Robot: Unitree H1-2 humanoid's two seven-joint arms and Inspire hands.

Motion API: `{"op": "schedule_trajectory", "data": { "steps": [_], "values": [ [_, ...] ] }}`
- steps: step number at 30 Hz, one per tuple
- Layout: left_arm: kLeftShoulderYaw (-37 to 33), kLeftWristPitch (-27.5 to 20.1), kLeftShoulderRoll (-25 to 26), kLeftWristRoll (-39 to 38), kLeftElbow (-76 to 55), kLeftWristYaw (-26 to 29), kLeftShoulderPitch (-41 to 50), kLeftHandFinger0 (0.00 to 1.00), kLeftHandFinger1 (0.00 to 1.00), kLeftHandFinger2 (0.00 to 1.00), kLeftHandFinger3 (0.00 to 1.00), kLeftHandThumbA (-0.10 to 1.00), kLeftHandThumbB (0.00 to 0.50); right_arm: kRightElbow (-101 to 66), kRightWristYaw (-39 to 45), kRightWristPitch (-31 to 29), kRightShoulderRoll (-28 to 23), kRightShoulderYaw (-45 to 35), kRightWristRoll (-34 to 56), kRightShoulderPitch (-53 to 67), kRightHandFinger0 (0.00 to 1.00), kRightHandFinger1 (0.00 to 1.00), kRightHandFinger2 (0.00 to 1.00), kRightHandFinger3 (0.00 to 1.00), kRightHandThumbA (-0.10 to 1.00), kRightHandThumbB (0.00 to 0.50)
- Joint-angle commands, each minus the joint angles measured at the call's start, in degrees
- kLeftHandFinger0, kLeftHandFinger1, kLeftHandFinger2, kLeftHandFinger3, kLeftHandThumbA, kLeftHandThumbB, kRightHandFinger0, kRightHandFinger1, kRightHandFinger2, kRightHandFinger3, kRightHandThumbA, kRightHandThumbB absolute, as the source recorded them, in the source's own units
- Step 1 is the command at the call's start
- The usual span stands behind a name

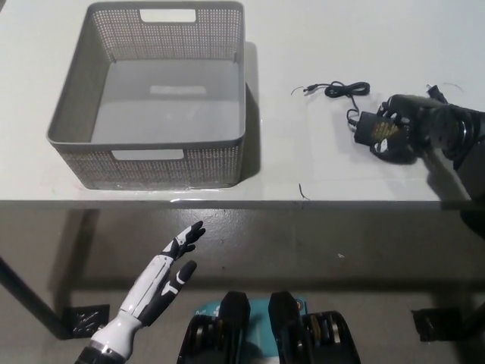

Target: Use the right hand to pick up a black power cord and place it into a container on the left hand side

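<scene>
**One head camera, looking steeply down**

A single view looks from the robot's head steeply down over the near edge of a white table (318,45), taking in the tabletop above and the grey floor (318,258) below. A grey perforated basket (151,163) fills the upper left. No second view shares the scene.

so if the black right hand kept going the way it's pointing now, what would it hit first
The right hand points toward picture left, and the power cord's adapter block lies right at its fingers, so it would meet that first. Whether they already touch is hard to tell. Beyond it is bare table, then the basket.
</scene>
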Motion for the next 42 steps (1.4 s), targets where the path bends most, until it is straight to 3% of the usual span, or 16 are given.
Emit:
{"op": "schedule_trajectory", "data": {
  "steps": [1, 2, 3, 5, 8, 11, 16, 19, 24, 27, 30, 34, 35, 37, 39, 42],
  "values": [
    [0.33, -2.60, 0.61, 1.24, -0.97, 0.60, -1.55, 1.00, 1.00, 1.00, 1.00, 1.00, 0.320, 0.74, -7.71, -3.12, 0.02, -0.99, 0.98, -0.74, 0.20, 0.49, 0.71, 0.80, -0.10, 0.083],
    [0.34, -2.55, 0.58, 1.30, -0.88, 0.59, -1.60, 1.00, 1.00, 1.00, 1.00, 1.00, 0.324, 0.77, -8.09, -2.63, 0.09, -1.06, 0.99, -0.85, 0.14, 0.48, 0.70, 0.67, -0.10, 0.085],
    [0.31, -2.61, 0.59, 1.30, -0.82, 0.54, -1.64, 1.00, 1.00, 1.00, 1.00, 1.00, 0.322, 0.76, -8.27, -2.45, 0.05, -1.36, 1.26, -0.93, 0.27, 0.58, 0.78, 0.80, -0.10, 0.099],
    [0.30, -2.96, 0.72, 1.14, -0.55, 0.37, -1.78, 1.00, 1.00, 1.00, 1.00, 1.00, 0.312, 1.06, -9.12, -3.54, -0.04, -1.97, 1.83, -0.85, 0.13, 0.52, 0.71, 0.43, -0.10, 0.103],
    [0.30, -2.41, 0.72, 1.54, -1.13, 0.39, -1.73, 1.00, 1.00, 1.00, 1.00, 1.00, 0.314, 1.40, -9.86, -4.24, -0.15, -2.70, 2.25, -0.83, 0.15, 0.61, 0.85, 0.36, -0.10, 0.110],
    [0.26, -2.16, 0.89, 1.41, -1.20, 0.06, -1.73, 1.00, 1.00, 1.00, 1.00, 1.00, 0.314, 1.77, -10.28, -4.99, -0.26, -2.79, 2.15, -0.73, 0.14, 0.61, 0.86, 0.41, -0.10, 0.108],
    [0.28, -1.72, 0.92, 1.03, -1.48, -0.35, -1.81, 1.00, 1.00, 1.00, 1.00, 1.00, 0.300, 1.35, -11.17, -5.80, -0.76, -3.17, 2.50, -0.61, 0.21, 0.68, 0.95, 0.83, -0.10, 0.109],
    [0.42, -1.45, 1.17, 0.93, -1.58, -0.51, -2.10, 1.00, 1.00, 1.00, 1.00, 1.00, 0.298, 1.22, -12.53, -5.95, -1.00, -3.42, 2.78, -1.09, 0.10, 0.49, 0.71, 0.42, -0.10, 0.109],
    [0.23, -1.82, 1.17, 1.58, -1.39, -0.30, -2.31, 1.00, 1.00, 1.00, 1.00, 1.00, 0.296, 0.21, -13.44, -6.30, -2.00, -5.25, 4.30, -2.45, 0.10, 0.51, 0.78, 0.59, -0.10, 0.103],
    [0.17, -2.57, 1.23, 1.81, -1.07, -0.12, -2.40, 1.00, 1.00, 1.00, 1.00, 1.00, 0.281, -0.60, -14.01, -7.97, -2.51, -6.48, 4.98, -3.36, 0.03, 0.41, 0.65, 0.47, -0.08, 0.078],
    [0.16, -2.61, 1.17, 1.99, -0.71, -0.02, -2.65, 1.00, 1.00, 1.00, 1.00, 1.00, 0.287, -0.67, -13.96, -10.21, -3.10, -8.96, 6.87, -4.71, 0.02, 0.42, 0.64, 0.56, 0.21, 0.053],
    [0.07, -1.60, 1.41, 2.25, -1.90, -0.43, -2.55, 1.00, 1.00, 1.00, 1.00, 1.00, 0.278, -2.57, -12.18, -7.50, -3.31, -10.84, 7.60, -7.33, 0.09, 0.47, 0.69, 0.66, 0.62, 0.091],
    [0.11, -1.49, 1.39, 2.35, -1.98, -0.35, -2.57, 1.00, 1.00, 1.00, 1.00, 1.00, 0.278, -5.14, -11.47, -6.17, -3.50, -11.15, 7.50, -7.42, 0.63, 0.89, 1.00, 0.89, 0.63, 0.086],
    [0.08, -1.91, 1.39, 2.09, -1.42, -0.41, -2.79, 1.00, 1.00, 1.00, 1.00, 1.00, 0.276, -6.09, -12.10, -7.14, -3.79, -11.51, 7.38, -8.07, 0.73, 0.73, 0.73, 0.41, 0.67, 0.122],
    [0.03, -1.47, 1.27, 2.15, -1.69, -0.43, -2.75, 1.00, 1.00, 1.00, 1.00, 1.00, 0.278, -8.66, -11.58, -5.89, -3.83, -12.16, 7.55, -8.36, 0.40, 0.37, 0.30, 0.25, 0.69, 0.132],
    [0.06, -1.55, 1.43, 2.03, -1.98, -0.55, -2.72, 1.00, 1.00, 1.00, 1.00, 1.00, 0.263, -9.90, -10.75, -4.51, -3.28, -13.12, 8.19, -9.54, 0.00, 0.00, 0.00, 0.02, 0.69, 0.138]
  ]
}}
